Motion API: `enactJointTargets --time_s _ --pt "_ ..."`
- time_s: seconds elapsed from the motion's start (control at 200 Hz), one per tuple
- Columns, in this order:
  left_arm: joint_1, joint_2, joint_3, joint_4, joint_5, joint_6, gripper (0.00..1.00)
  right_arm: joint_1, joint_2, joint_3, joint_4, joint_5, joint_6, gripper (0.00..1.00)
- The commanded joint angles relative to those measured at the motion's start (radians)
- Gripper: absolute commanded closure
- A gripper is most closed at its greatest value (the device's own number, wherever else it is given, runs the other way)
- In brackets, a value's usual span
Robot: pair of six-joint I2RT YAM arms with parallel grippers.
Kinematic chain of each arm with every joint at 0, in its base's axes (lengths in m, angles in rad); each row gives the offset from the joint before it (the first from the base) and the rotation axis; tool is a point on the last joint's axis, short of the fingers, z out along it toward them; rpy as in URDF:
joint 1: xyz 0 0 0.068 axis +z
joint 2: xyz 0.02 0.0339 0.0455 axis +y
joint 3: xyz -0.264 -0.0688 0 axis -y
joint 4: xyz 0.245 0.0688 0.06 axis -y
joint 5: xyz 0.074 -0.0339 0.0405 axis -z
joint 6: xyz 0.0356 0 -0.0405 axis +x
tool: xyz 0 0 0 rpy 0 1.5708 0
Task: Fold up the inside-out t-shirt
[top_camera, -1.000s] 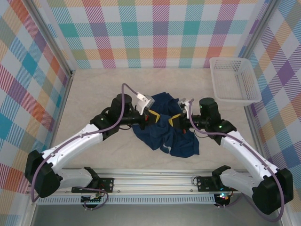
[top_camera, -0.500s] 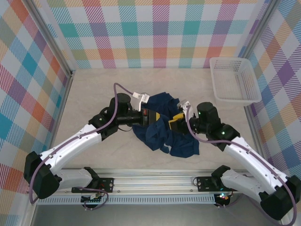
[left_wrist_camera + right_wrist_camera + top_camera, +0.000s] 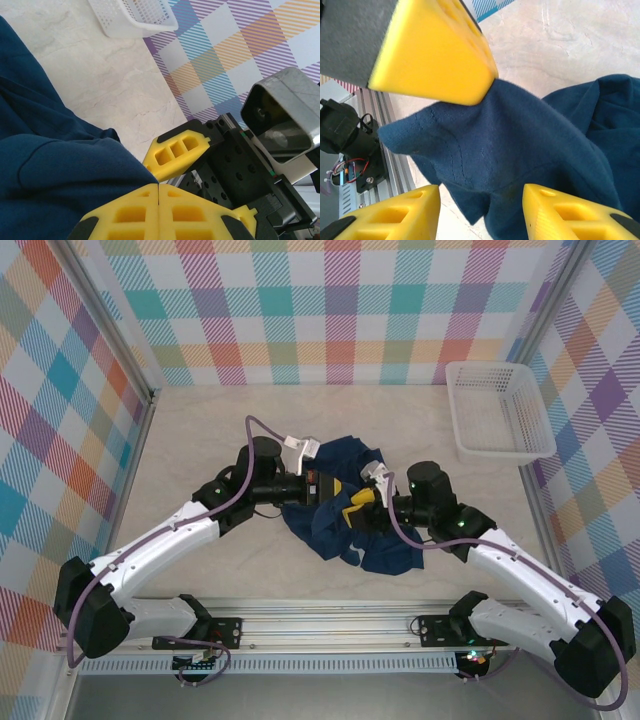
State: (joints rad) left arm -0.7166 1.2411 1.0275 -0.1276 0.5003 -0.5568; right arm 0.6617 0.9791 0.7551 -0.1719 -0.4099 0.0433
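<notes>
The inside-out t-shirt (image 3: 360,525) is a crumpled dark navy heap in the middle of the table. My left gripper (image 3: 338,490) is shut on a pulled-up peak of the cloth; in the left wrist view its yellow fingers (image 3: 125,215) meet tip to tip with the navy fabric (image 3: 65,170) running to them. My right gripper (image 3: 358,505) stands open just beside the left one. In the right wrist view the right gripper (image 3: 480,210) has the hanging cloth (image 3: 510,145) in front of its gap, and the left gripper's finger (image 3: 435,55) pinches the peak above.
A white mesh basket (image 3: 497,410) sits at the back right against the checked wall, also seen as the basket (image 3: 135,17) in the left wrist view. Bare beige tabletop (image 3: 200,430) surrounds the shirt. The aluminium rail (image 3: 320,625) runs along the near edge.
My right gripper has opened, let go of the cloth and shifted left, closer to the left gripper. The left gripper stays shut on the shirt and has stayed in place.
</notes>
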Motion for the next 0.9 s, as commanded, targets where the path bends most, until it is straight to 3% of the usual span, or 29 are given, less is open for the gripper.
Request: enactJointTargets --time_s 0.0,0.16,0.37,0.515,0.755,0.895 --pt "0.009 0.006 0.024 0.023 0.01 0.012 1.0 0.004 0.016 0.006 0.043 -0.034 -0.011 0.53" --pt "0.009 0.011 0.025 0.026 0.014 0.01 1.0 0.006 0.063 0.019 0.064 -0.052 -0.011 0.56" --pt "0.009 0.012 0.022 -0.002 -0.046 0.04 1.0 0.003 0.057 0.018 0.063 -0.075 0.006 0.97" --pt "0.012 0.002 0.007 0.01 -0.109 0.079 1.0 -0.044 0.007 -0.004 -0.002 -0.126 0.034 1.0" --pt "0.026 -0.072 -0.098 0.026 -0.196 0.165 0.47 -0.204 -0.062 -0.088 0.044 -0.282 0.169 1.0" --pt "0.029 -0.109 -0.209 0.059 -0.198 0.171 0.36 -0.261 -0.063 -0.121 0.102 -0.326 0.241 1.0"
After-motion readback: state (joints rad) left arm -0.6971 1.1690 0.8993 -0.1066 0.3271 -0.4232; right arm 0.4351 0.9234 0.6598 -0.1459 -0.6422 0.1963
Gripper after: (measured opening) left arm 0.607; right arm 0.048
